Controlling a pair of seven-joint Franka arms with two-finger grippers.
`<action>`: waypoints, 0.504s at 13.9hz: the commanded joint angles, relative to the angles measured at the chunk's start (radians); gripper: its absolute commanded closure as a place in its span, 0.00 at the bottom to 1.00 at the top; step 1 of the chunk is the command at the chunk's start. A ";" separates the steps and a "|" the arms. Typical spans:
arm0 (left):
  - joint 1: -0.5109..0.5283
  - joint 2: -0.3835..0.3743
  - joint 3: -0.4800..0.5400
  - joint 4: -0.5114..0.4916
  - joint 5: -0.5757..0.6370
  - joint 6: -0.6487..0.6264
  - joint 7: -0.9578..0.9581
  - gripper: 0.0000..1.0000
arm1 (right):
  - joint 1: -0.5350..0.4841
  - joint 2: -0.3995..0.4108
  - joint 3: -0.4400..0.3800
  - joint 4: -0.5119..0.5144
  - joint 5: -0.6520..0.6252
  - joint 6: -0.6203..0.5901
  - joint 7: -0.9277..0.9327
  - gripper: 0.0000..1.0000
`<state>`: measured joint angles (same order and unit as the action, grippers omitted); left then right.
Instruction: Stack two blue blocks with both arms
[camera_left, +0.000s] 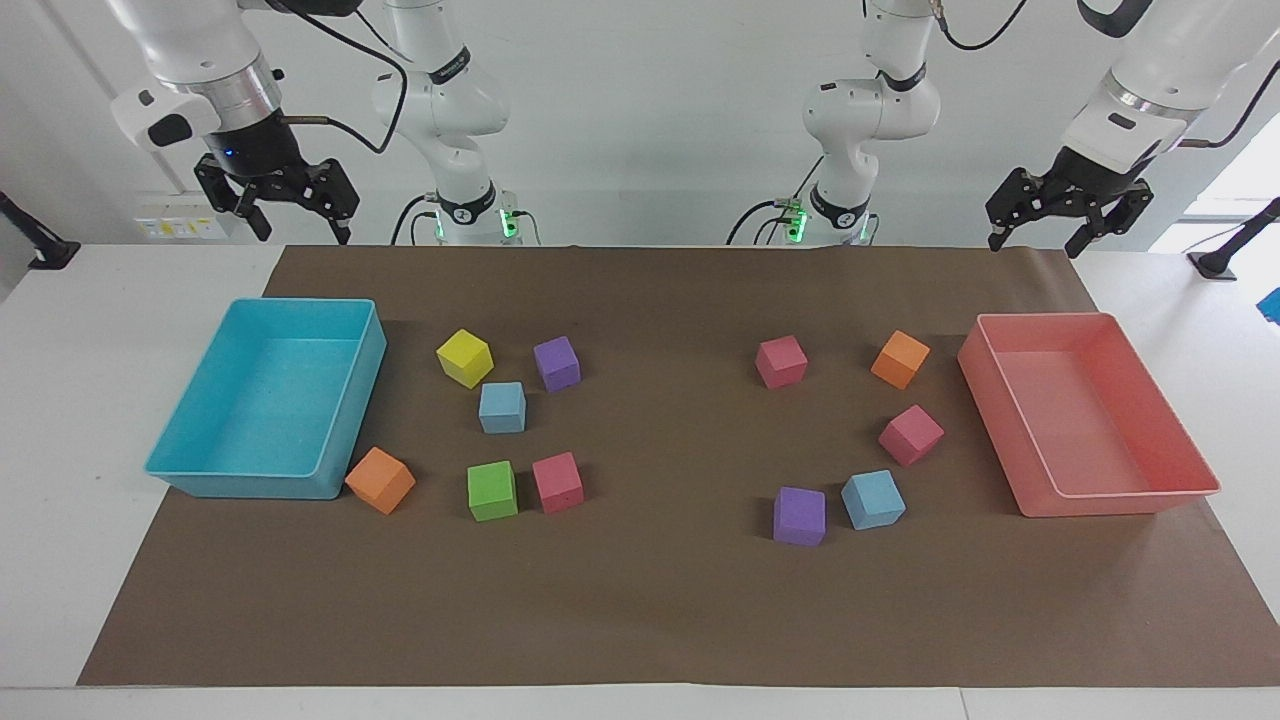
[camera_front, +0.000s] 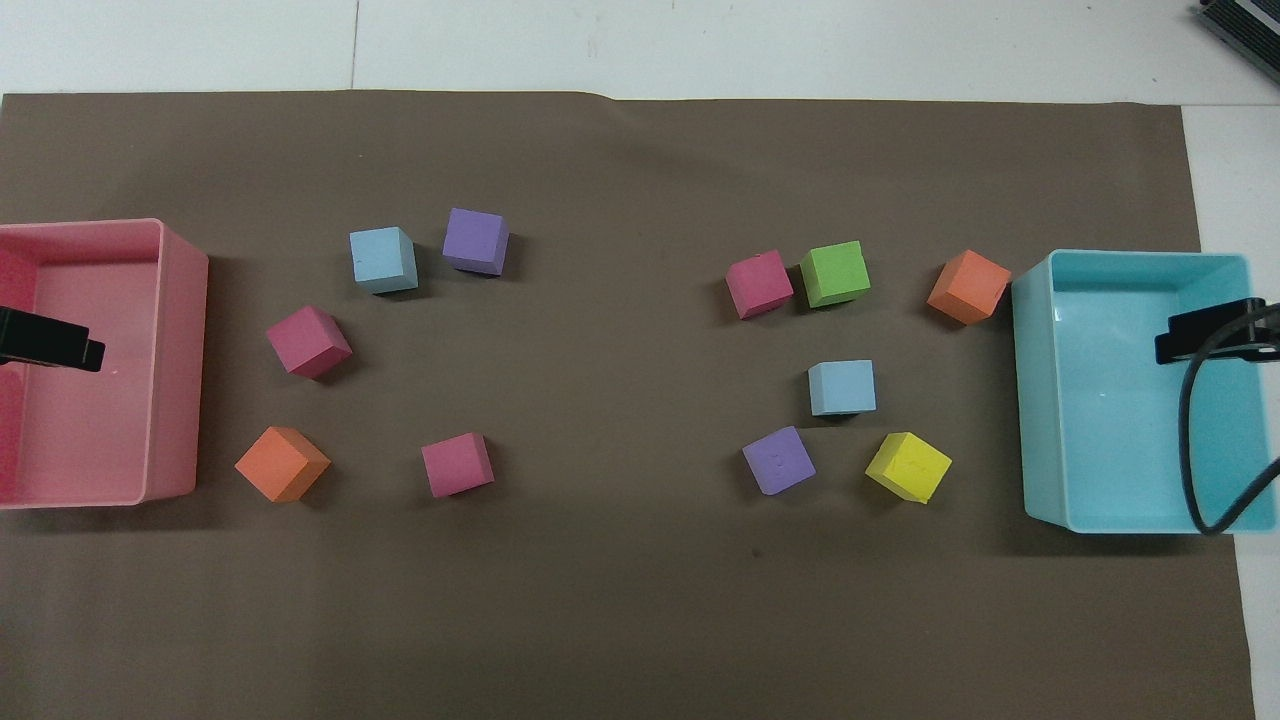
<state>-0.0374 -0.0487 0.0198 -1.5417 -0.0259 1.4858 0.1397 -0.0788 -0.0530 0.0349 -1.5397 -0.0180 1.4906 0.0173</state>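
One blue block (camera_left: 502, 407) (camera_front: 842, 387) lies toward the right arm's end of the mat, among a yellow, a purple and a green cube. The other blue block (camera_left: 873, 499) (camera_front: 382, 259) lies toward the left arm's end, beside a purple cube (camera_left: 799, 516). Both stand apart on the mat. My right gripper (camera_left: 300, 232) (camera_front: 1205, 335) hangs open and empty high over the turquoise tray (camera_left: 200, 478). My left gripper (camera_left: 1035, 245) (camera_front: 55, 342) hangs open and empty high over the pink tray (camera_left: 1120, 505). Both arms wait.
Other cubes lie on the brown mat (camera_left: 650, 620): yellow (camera_left: 464, 357), purple (camera_left: 556, 362), green (camera_left: 492, 490), pink (camera_left: 557, 482) and orange (camera_left: 380, 480) near the first blue block; pink (camera_left: 781, 361), orange (camera_left: 900, 359) and pink (camera_left: 910, 434) near the other.
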 joint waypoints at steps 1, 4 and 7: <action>0.008 -0.006 -0.003 0.003 -0.006 -0.009 0.000 0.00 | -0.003 0.005 0.005 0.018 0.004 -0.023 0.015 0.00; 0.008 -0.006 -0.003 0.003 -0.006 -0.009 0.000 0.00 | -0.012 0.007 0.002 0.018 0.003 -0.020 0.010 0.00; 0.008 -0.006 -0.003 0.003 -0.006 -0.007 0.000 0.00 | 0.005 -0.014 0.011 -0.044 0.004 0.011 0.012 0.00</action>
<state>-0.0374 -0.0487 0.0198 -1.5417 -0.0259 1.4858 0.1397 -0.0796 -0.0532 0.0338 -1.5433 -0.0178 1.4906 0.0173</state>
